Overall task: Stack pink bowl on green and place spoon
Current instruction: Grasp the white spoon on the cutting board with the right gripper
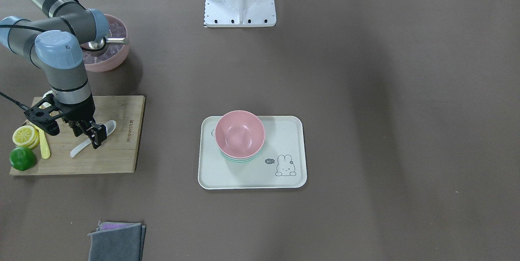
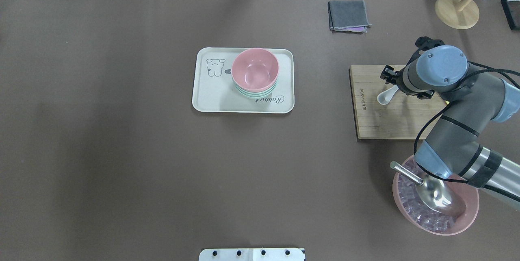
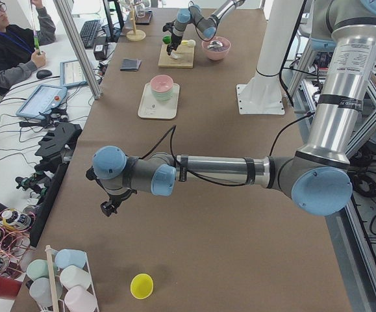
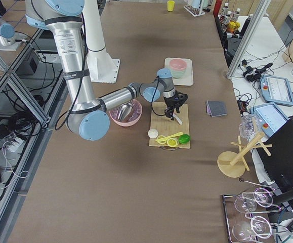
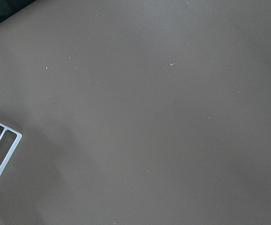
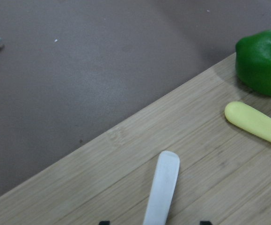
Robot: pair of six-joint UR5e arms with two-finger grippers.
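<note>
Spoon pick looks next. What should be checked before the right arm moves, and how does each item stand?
1. Pink bowl nested on the green bowl on the tray: ok.
2. Pink bowl empty, ready for the spoon: ok.
3. White spoon lies flat on the cutting board, apart from the yellow spoon: ok.
4. Right gripper open, jaws either side of the white spoon's handle: ok.
5. Right gripper low enough to close on the handle: cannot tell.
6. Left gripper far from tray and board: ok.
</note>
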